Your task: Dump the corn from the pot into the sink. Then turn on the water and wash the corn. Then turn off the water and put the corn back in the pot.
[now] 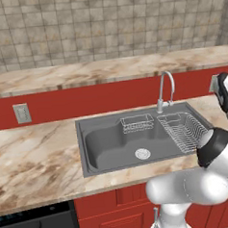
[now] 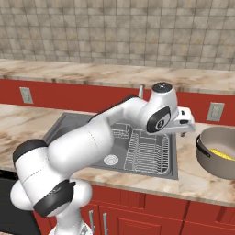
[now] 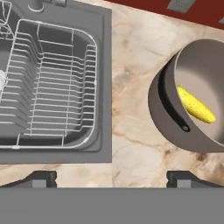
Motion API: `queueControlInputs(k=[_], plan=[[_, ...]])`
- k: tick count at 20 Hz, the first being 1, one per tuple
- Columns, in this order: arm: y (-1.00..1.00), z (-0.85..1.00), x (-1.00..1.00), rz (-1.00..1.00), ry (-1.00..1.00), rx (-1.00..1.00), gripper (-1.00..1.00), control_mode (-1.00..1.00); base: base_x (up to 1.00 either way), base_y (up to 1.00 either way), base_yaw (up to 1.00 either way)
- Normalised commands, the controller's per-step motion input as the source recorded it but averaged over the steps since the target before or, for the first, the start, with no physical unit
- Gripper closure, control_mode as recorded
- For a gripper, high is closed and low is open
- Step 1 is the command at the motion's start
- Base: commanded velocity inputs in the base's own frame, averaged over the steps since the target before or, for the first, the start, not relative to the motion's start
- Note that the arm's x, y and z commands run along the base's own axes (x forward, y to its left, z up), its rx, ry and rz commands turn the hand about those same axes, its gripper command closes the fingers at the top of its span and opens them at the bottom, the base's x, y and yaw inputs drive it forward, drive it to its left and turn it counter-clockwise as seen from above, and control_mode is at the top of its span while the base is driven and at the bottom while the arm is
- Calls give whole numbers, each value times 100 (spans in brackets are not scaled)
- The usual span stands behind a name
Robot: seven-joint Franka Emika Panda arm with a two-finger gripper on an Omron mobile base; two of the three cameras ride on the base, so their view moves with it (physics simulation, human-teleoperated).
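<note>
Claw jaws fully spread, holding nothing, hovering over marble counter between dark grey rectangular sink and large round taupe-grey pot. Pot stands right of sink; small yellow corn cob lies inside, diagonally in hand view.

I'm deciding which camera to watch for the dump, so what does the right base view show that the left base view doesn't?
Right base view alone: the pot on the counter right of the sink, the corn lying inside it, and the open claw hovering beside the pot. Left base view alone: the faucet's full arch and the sink's left basin. Both: the sink, its drain and the wire dish rack.
</note>
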Motion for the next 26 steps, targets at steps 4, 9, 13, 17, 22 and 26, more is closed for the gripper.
queueControlInputs(k=[4, 9, 13, 17, 22, 26], plan=[[-42, -20, 0, 0, 1, -1, -100, -100, 0, 0, 0], [-36, -17, 0, 0, 0, -3, -100, -100, 0, 0, 0], [-38, -18, 0, 0, 0, -1, -100, -100, 0, 0, 0], [-30, -16, 0, 0, 0, 0, -100, -100, 0, 0, 0], [-27, -10, 0, 0, 0, 0, -100, -100, 0, 0, 0], [-24, -3, 8, 1, 0, 0, -100, -100, 0, 0, 0]])
